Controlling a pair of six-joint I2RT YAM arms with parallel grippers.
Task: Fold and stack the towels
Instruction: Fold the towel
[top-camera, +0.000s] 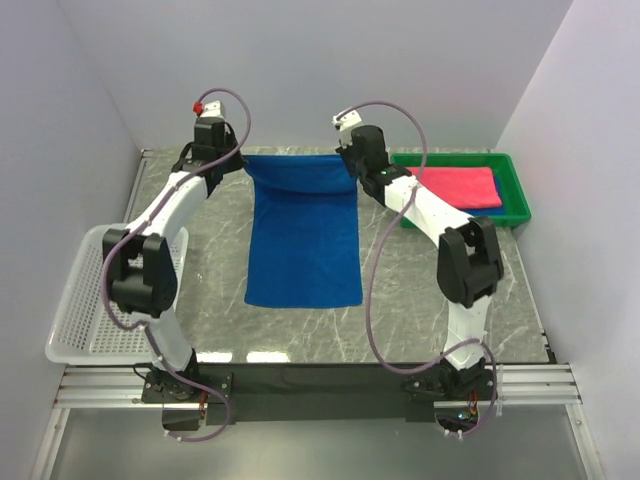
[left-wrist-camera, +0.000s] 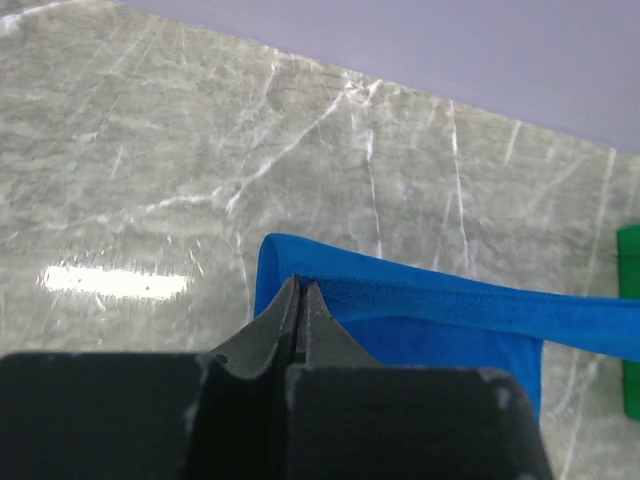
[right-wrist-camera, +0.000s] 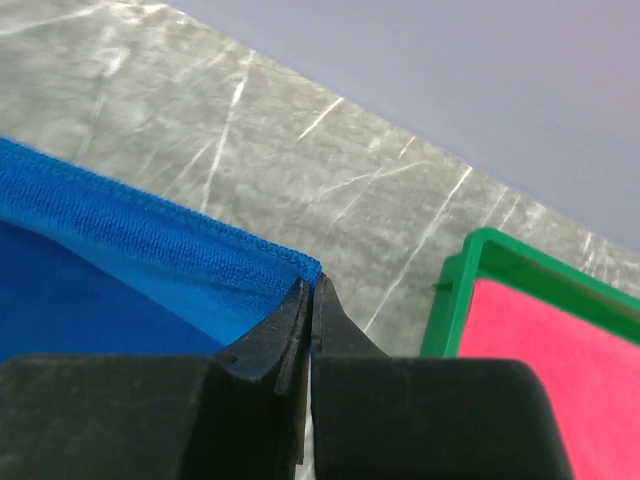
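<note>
On the grey marble table (top-camera: 220, 300), left fingers (left-wrist-camera: 272, 335) and right fingers (right-wrist-camera: 283, 335) clamp the 12 o'clock corners of the centred blue towel (top-camera: 303, 250); a thin pinch may slip, skewing the fold.

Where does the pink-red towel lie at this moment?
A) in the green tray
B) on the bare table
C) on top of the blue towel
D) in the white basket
A: the pink-red towel lies flat inside the green tray at the far right of the table, within its rim, while the blue towel is apart from it at the middle.
</note>
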